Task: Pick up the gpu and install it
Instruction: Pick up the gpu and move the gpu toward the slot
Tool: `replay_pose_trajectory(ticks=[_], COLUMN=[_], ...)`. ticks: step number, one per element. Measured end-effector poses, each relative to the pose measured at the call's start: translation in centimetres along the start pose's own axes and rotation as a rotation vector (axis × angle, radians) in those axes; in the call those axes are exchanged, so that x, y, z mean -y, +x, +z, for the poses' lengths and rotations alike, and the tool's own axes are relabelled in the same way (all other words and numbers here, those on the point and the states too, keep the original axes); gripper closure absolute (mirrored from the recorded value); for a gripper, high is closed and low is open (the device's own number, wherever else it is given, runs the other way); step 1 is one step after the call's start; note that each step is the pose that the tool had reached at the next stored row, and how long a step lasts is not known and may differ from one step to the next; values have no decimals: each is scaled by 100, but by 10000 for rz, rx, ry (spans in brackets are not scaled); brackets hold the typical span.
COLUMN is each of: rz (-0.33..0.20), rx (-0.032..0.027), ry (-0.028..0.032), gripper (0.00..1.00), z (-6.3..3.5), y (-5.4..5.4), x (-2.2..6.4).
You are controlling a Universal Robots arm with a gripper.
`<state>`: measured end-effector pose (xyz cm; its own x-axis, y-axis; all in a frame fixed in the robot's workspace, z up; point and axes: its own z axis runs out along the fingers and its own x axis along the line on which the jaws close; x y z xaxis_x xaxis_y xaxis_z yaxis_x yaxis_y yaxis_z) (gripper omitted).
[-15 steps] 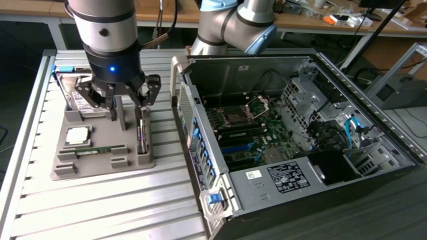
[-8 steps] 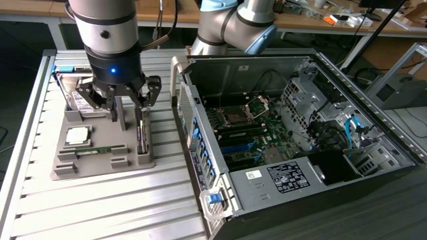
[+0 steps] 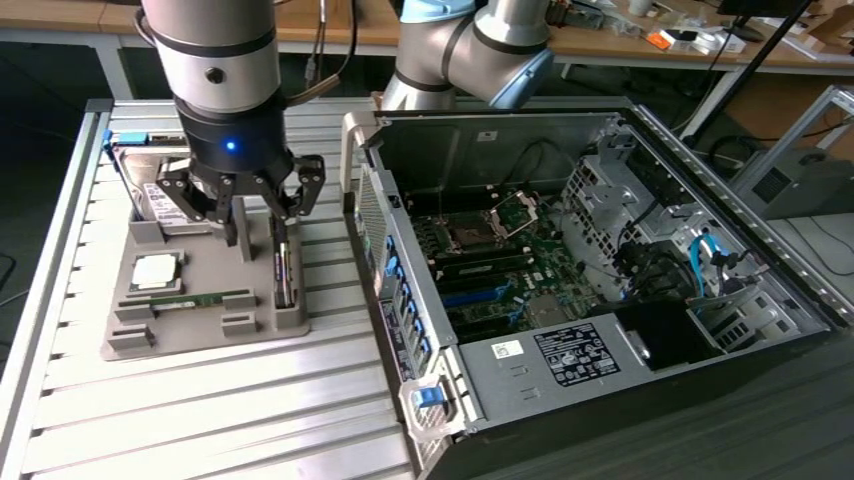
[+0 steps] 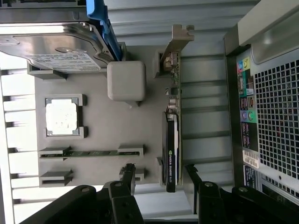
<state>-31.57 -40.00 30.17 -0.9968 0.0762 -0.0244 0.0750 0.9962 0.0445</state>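
The pincer (image 3: 256, 222) (image 4: 160, 177) hangs with its jaws wide apart and nothing in them; this looks like the pick-up step, with the grasp not yet made. Directly below it, the gpu (image 3: 282, 268) (image 4: 171, 140) stands on its long edge in a slot of the grey tray (image 3: 200, 330). In the wrist view the card's dark end lies between the two fingers, closer to one than the other. Its long axis runs straight away from the pincer, and the pale bracket (image 4: 180, 39) at the far end leans away from the hard drive (image 4: 51, 46). By my judgement a sound grip calls for centring over the thin card and closing across its flat faces, with the lift kept in line with the slot. Farther off to one side, the memory stick (image 4: 93, 153) and processor (image 4: 61, 116) sit in their own tray recesses; farther off on the other side, the open computer case (image 3: 601, 250) rests on the slatted desk (image 3: 200, 420).
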Motion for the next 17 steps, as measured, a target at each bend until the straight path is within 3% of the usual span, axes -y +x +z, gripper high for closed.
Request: replay_pose_trajectory(ticks=[7,17], rz=[1,2], rx=[-1,-16], ry=[1,5], gripper=[46,46], z=[39,133], y=[-44,-198], x=[-2,-19])
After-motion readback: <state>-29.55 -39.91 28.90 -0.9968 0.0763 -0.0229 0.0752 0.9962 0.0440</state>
